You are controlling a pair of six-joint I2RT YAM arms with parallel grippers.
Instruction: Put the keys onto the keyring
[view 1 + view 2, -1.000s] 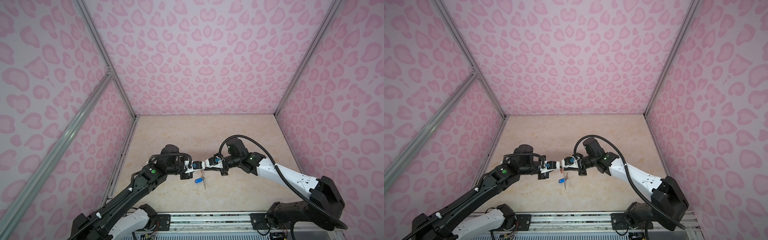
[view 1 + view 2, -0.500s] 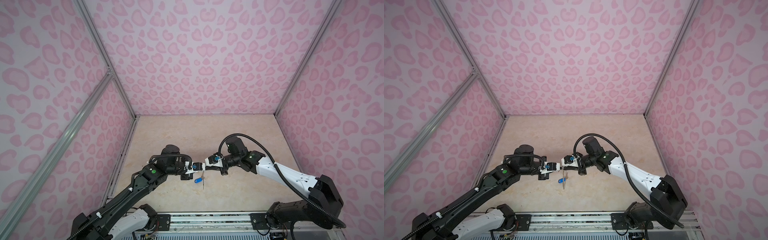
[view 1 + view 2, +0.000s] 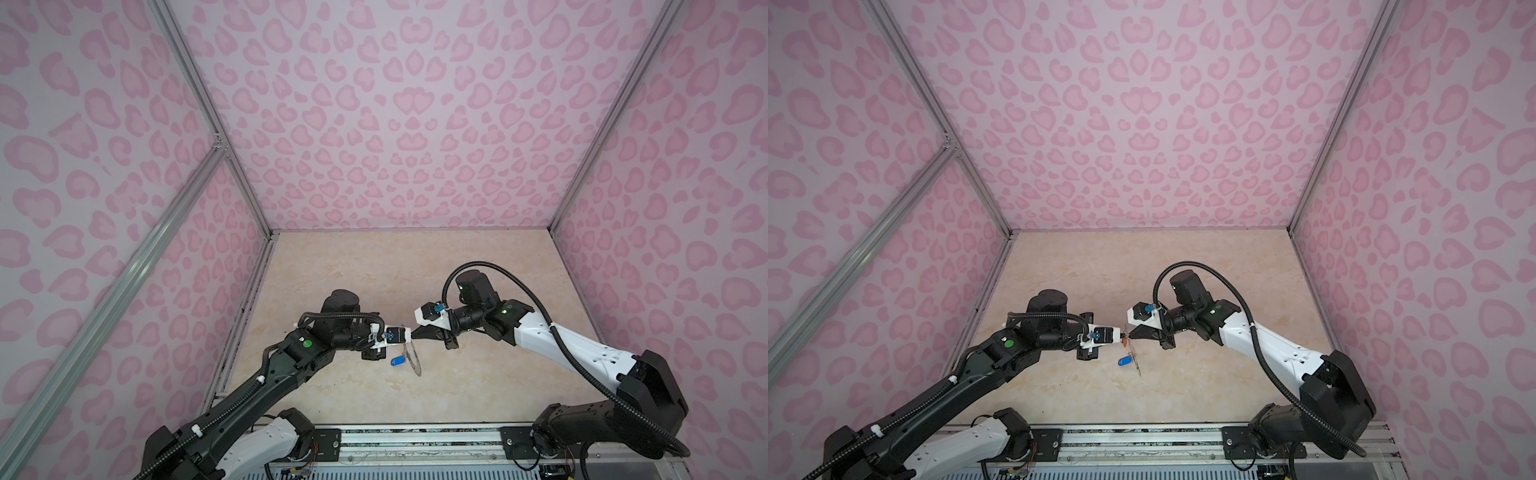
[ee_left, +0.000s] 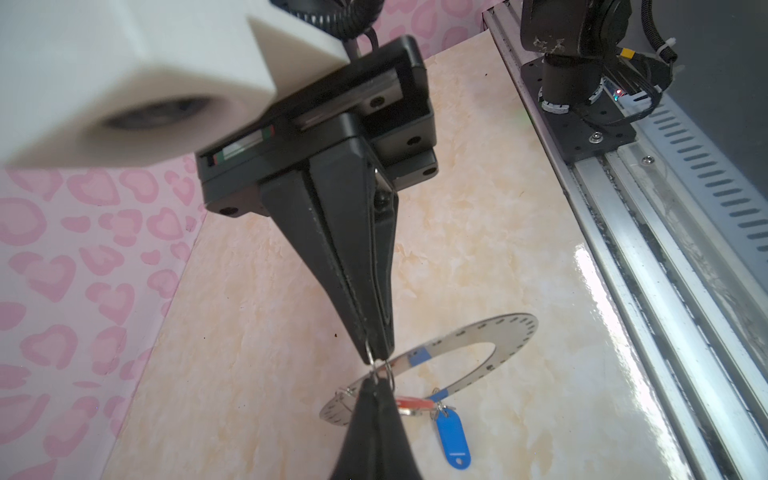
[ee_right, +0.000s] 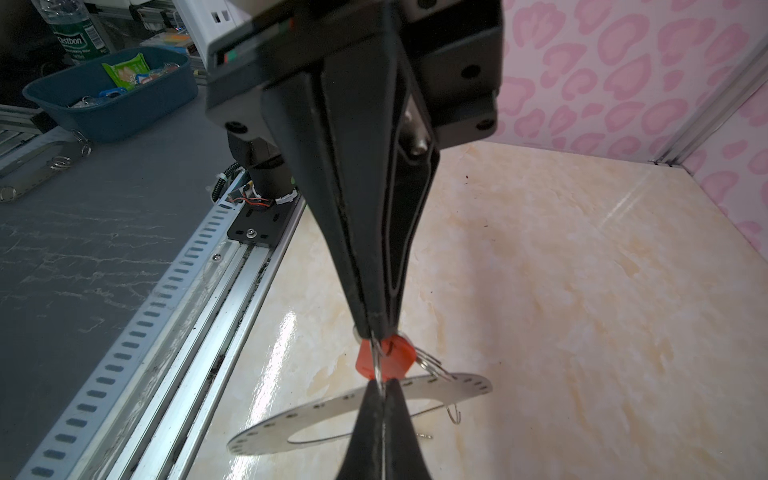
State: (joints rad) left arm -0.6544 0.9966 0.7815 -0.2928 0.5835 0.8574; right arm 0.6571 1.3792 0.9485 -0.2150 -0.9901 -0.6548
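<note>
Keyring (image 4: pixel 513 332) is thin, stiff, slippery; hold its 12 o'clock loop (image 4: pixel 380 371), which your left claw (image 4: pixel 376 384) and right claw (image 4: pixel 376 359) pinch.

One left pincer (image 4: pixel 376 384), one right pincer (image 4: pixel 376 357), one keyring (image 4: pixel 498 336), two keys (image 4: pixel 452 432) (image 4: pixel 412 403)

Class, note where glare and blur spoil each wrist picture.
Left wrist view: the white camera housing is out of focus, and glare streaks the tabletop beside the rail. Right wrist view: similar glare by the rail; the keyring is sharp.
</note>
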